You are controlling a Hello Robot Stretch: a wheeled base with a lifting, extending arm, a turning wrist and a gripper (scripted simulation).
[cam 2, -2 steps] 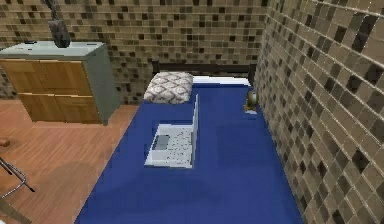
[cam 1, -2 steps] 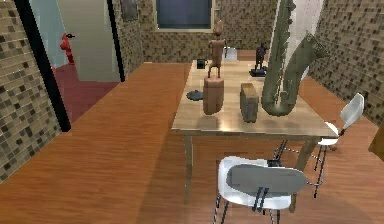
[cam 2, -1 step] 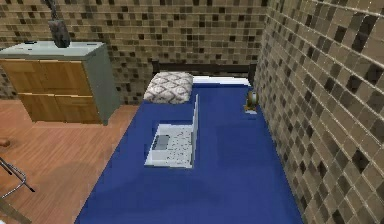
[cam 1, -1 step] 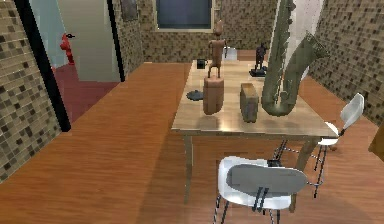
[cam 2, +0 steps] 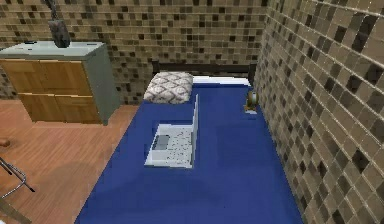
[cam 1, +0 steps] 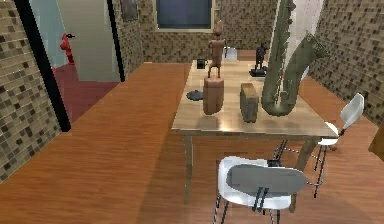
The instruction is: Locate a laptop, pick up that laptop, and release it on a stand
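Brown mosaic-tiled walls [cam 1: 20,100] and a floor of reddish wooden boards [cam 1: 120,140] are seen in the forward view, where a long table of light wood [cam 1: 225,123] is placed right of the middle. On this table several things are set: a tall brown carved figure [cam 1: 215,70], a large pale sculpture shaped like a saxophone [cam 1: 285,65], a small brown box-like block [cam 1: 249,102] between them, a flat dark dish [cam 1: 195,95] at the left edge, and a small dark statuette [cam 1: 261,58] farther back. A white chair with thin metal legs [cam 1: 262,182] is placed at the near end of the table, and a second white chair [cam 1: 350,110] at its right side. In the arm side view a bed with a plain deep blue cover [cam 2: 230,170] is shown against the tiled wall. The open silver-grey laptop [cam 2: 175,140] is laid on this cover, around the middle of the bed and nearer its left side, with the screen raised at the right of the keyboard. A patterned grey pillow [cam 2: 170,87] is put at the head, apart from the laptop. A low wooden dresser with a grey-green top [cam 2: 50,90] is placed beside the bed, at the left. What state the gripper is in cannot be told.
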